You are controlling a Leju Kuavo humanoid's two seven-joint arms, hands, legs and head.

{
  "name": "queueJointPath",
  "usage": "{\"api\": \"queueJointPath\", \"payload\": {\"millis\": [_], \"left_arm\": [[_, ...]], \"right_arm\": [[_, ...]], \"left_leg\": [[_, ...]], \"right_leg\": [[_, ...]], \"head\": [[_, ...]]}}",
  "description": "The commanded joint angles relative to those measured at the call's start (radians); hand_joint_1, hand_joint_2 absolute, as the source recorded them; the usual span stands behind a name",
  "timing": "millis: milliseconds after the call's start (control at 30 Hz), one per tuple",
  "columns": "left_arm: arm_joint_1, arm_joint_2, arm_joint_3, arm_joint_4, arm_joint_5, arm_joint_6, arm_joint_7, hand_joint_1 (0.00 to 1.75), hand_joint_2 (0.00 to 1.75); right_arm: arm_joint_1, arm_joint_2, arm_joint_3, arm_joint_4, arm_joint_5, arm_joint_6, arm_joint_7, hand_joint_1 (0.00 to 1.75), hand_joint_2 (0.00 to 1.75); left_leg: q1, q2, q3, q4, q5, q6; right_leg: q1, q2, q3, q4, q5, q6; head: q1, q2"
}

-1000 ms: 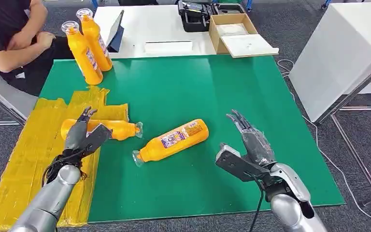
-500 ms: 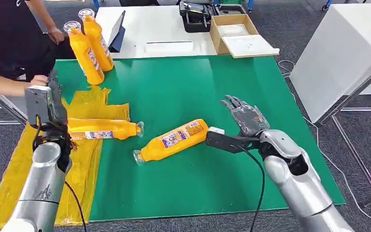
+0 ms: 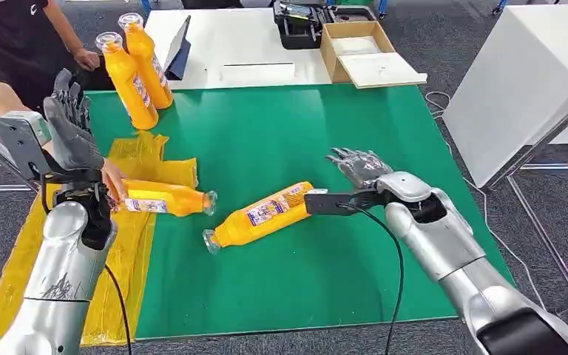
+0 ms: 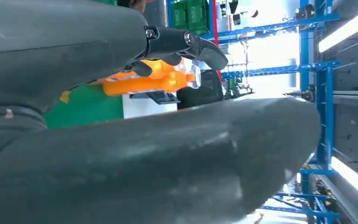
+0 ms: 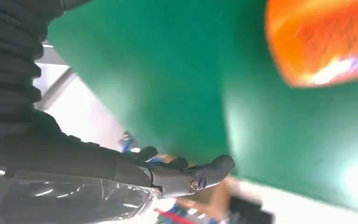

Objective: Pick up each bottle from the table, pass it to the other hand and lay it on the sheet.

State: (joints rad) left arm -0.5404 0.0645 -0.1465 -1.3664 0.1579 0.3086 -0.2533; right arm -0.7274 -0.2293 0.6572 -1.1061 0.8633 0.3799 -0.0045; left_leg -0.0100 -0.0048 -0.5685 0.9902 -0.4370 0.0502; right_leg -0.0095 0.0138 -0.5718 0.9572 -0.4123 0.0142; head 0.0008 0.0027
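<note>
An orange plastic bottle with a printed label [image 3: 266,214] is lying on its side mid-way across the green counter [image 3: 281,140]. The right hand [image 3: 359,168] is hovering just beside its base, fingers spread, holding nothing. The left hand [image 3: 70,132] is hanging raised over the yellow plastic sheet [image 3: 41,244], fingers spread, empty. A person's hand [image 3: 111,180] is touching a second orange bottle [image 3: 166,200] lying at the sheet's edge.

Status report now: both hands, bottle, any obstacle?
Left hand raised, open. Right hand open beside lying orange plastic bottle. Person's hand on second bottle.

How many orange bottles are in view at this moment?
4. Two stand upright at the green mat's far left corner; one lies on the yellow sheet's edge; one lies mid-mat.
</note>
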Motion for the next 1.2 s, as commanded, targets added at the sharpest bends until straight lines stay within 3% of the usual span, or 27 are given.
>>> {"api": "queueJointPath", "payload": {"millis": [33, 200, 233, 600, 1200], "left_arm": [[-0.060, 0.034, -0.038, 0.061, 0.027, 0.016, -0.009, 0.00, 0.00], [-0.050, 0.044, -0.021, 0.059, 0.031, 0.027, -0.021, 0.00, 0.00], [-0.049, 0.045, -0.019, 0.061, 0.032, 0.028, -0.023, 0.00, 0.00], [-0.069, 0.026, -0.035, 0.091, 0.036, 0.029, -0.038, 0.00, 0.00], [-0.088, 0.002, -0.031, 0.118, 0.051, 0.024, -0.035, 0.00, 0.00]], "right_arm": [[-0.156, 0.098, 0.213, 0.282, -0.014, 0.041, -0.082, 0.00, 0.00], [-0.202, 0.185, 0.271, 0.351, -0.006, 0.030, -0.124, 0.00, 0.00], [-0.205, 0.198, 0.278, 0.356, -0.009, 0.031, -0.132, 0.00, 1.75], [-0.215, 0.236, 0.387, 0.462, 0.041, -0.032, -0.121, 0.00, 1.75], [-0.171, 0.210, 0.439, 0.626, 0.101, -0.033, -0.096, 0.00, 1.75]], "left_leg": [[0.000, 0.002, 0.002, 0.000, -0.001, -0.003], [0.000, 0.005, 0.004, 0.001, -0.002, -0.006], [0.000, 0.004, 0.001, 0.000, -0.001, -0.003], [0.000, 0.001, 0.001, 0.001, 0.000, -0.003], [0.000, -0.004, 0.005, 0.000, 0.000, -0.006]], "right_leg": [[0.000, 0.001, 0.001, 0.001, 0.000, -0.001], [0.000, 0.003, 0.001, 0.003, -0.001, -0.002], [0.000, 0.003, -0.001, 0.001, 0.000, -0.001], [0.000, -0.001, 0.001, 0.001, -0.001, -0.001], [0.000, -0.006, 0.005, 0.000, -0.001, -0.002]], "head": [[0.000, 0.000], [0.000, 0.000], [0.000, 0.000], [0.000, 0.000], [0.001, 0.000]]}}
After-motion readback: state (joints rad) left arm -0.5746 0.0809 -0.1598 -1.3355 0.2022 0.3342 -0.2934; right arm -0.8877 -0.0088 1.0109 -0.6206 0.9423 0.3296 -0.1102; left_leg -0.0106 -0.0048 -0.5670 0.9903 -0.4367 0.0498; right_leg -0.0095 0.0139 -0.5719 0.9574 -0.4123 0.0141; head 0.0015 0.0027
